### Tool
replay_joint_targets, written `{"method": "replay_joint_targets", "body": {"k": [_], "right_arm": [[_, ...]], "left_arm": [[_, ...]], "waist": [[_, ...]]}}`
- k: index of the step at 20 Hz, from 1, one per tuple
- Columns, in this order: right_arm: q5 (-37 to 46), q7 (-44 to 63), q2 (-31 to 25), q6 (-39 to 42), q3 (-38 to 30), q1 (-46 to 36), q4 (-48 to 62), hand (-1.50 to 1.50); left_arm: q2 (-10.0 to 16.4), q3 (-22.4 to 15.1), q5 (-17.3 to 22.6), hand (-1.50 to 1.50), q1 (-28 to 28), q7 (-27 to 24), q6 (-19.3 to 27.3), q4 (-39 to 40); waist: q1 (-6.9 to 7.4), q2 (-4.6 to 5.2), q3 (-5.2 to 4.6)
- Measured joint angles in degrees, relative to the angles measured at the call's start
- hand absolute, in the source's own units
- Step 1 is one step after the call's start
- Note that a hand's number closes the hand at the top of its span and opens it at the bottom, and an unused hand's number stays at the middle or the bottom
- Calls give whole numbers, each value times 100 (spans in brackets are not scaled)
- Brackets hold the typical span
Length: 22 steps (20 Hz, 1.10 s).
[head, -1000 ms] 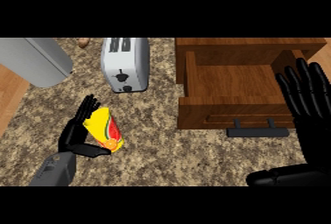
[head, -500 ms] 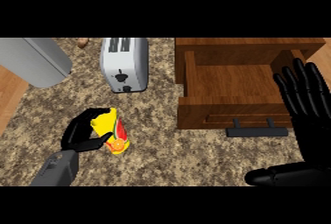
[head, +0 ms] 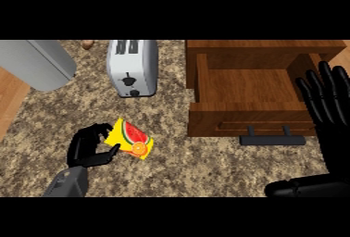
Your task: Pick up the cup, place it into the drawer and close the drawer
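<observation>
The cup [head: 130, 139] is yellow with a watermelon and orange print and lies tilted on the speckled counter at the lower left. My left hand [head: 89, 147] is curled round its left side, thumb under its lower edge. The wooden drawer [head: 226, 118] stands open at the upper right, its inside bare, a black handle [head: 272, 139] on its front. My right hand [head: 327, 104] rests open with fingers up over the drawer's right edge.
A silver toaster [head: 133, 67] stands behind the cup, left of the drawer. A grey rounded appliance [head: 34, 62] fills the upper left corner. A strip of wooden floor [head: 8, 99] shows beyond the counter's left edge.
My left hand's fingers have closed round the cup, and the cup has tipped so its printed side faces up. The right hand has stayed still.
</observation>
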Motion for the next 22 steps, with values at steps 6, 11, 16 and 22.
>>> {"method": "replay_joint_targets", "body": {"k": [6,11,16,22], "right_arm": [[-9,29,-1,7,-7,70,-61,-150],[-98,2,-67,75,-140,87,13,-150],[-59,8,-56,62,-130,89,8,-150],[-109,32,-43,81,-142,148,8,-150]], "left_arm": [[-96,336,253,150,81,-342,599,-179],[-259,230,374,150,194,-321,677,-818],[-362,-159,349,150,404,60,643,-1867],[-533,-519,576,150,330,1275,750,-3369]], "waist": [[7,1,-7],[37,-11,-6],[59,-19,-3],[64,-25,-2]]}}
